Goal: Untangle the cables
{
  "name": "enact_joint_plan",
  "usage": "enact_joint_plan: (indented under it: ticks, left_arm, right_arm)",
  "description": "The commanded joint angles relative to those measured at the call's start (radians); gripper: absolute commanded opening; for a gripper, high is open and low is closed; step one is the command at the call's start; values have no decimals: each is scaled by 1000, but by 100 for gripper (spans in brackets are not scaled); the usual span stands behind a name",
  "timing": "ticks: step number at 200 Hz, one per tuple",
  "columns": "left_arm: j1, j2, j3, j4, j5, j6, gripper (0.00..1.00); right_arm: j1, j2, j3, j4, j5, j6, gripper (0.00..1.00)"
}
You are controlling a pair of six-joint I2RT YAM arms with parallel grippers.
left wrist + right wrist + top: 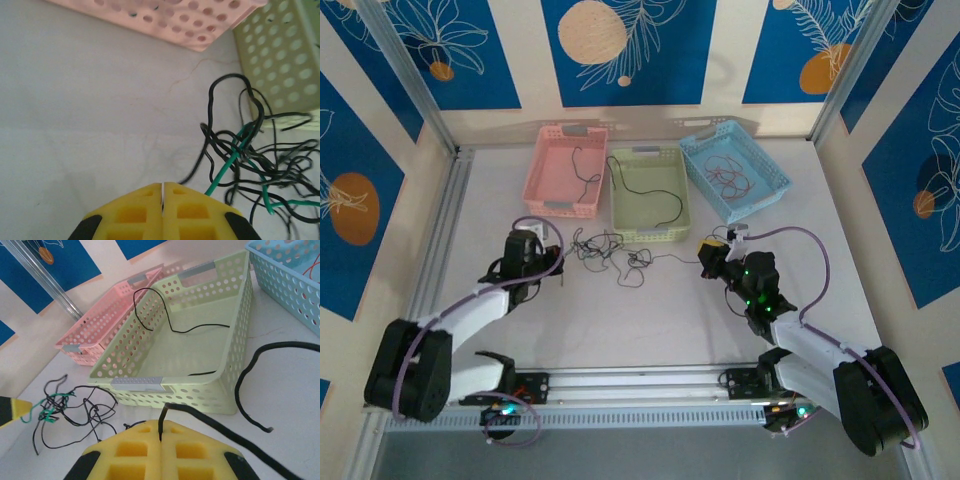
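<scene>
Cables [605, 250]: a loose clump of thin, curly wires lies on the white tabletop [650, 320], just near of the pink basket [542, 165] and the green basket [650, 238] and between the two claws. In the left wrist view the clump [260, 165] is mostly black loops crossing one another, with one green wire [225, 172] threaded through them. The right wrist view shows the same clump [65, 407] with a short teal knot at its left side. Left claw [552, 250]: it sits at the left edge of the clump, its yellow pads [140, 210] pressed together with only a hairline seam showing. The green wire passes behind the right pad, and I cannot tell whether it is gripped. Right claw [706, 258]: it is to the right of the clump, pads [135, 450] pressed together and pinching a black strand [162, 417], which rises from the seam. In the top view a thin line [670, 258] runs from the clump to this claw. Separate wires lie in the baskets: black in the pink and green ones, reddish-brown in the blue basket [700, 175]. Limits: the clump is cut off at the right edge of the left wrist view. The strand beside the right claw is blurred and leaves the frame at the bottom. From above, the clump's wires are too fine to tell apart by colour.
</scene>
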Motion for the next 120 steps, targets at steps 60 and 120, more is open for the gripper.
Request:
enact_joint_plan:
  ticks: [60,120]
  left_arm:
    - [-5,-393,463,-718,-77,216,0]
    - [-4,-533,661,-1011,-522,411,0]
  right_arm:
    - [-41,-199,71,-310,92,-34,0]
    - [-300,-342,79,-710,394,229,0]
